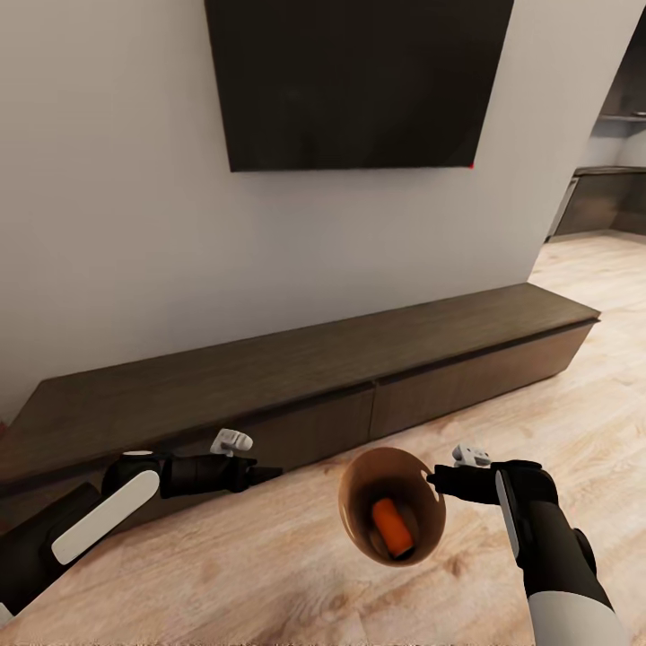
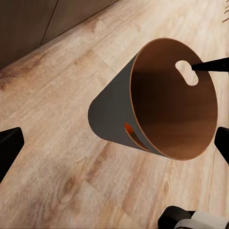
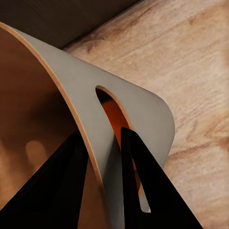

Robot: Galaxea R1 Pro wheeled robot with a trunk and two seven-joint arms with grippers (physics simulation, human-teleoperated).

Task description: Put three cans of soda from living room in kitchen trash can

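Observation:
The tash can (image 1: 346, 502) is a round brown bin, tilted with its mouth towards me over the wood floor. My right gripper (image 1: 437, 480) is shut on its rim: in the right wrist view the two dark fingers (image 3: 138, 181) clamp the bin wall (image 3: 81, 81) beside a handle slot. One orange can of soda (image 1: 392, 526) lies inside and shows through the slots (image 3: 114, 117) (image 2: 130, 130). A second can may lie beside it, too dim to tell. My left gripper (image 1: 269, 471) is open and holds nothing, pointing at the bin's grey outer wall (image 2: 112, 112).
A long, low dark wood cabinet (image 1: 314, 359) runs along the wall right behind both arms. A black screen (image 1: 359, 81) hangs above it. Plank floor (image 1: 574, 359) stretches to the right towards a doorway with dark cabinets (image 1: 610, 193).

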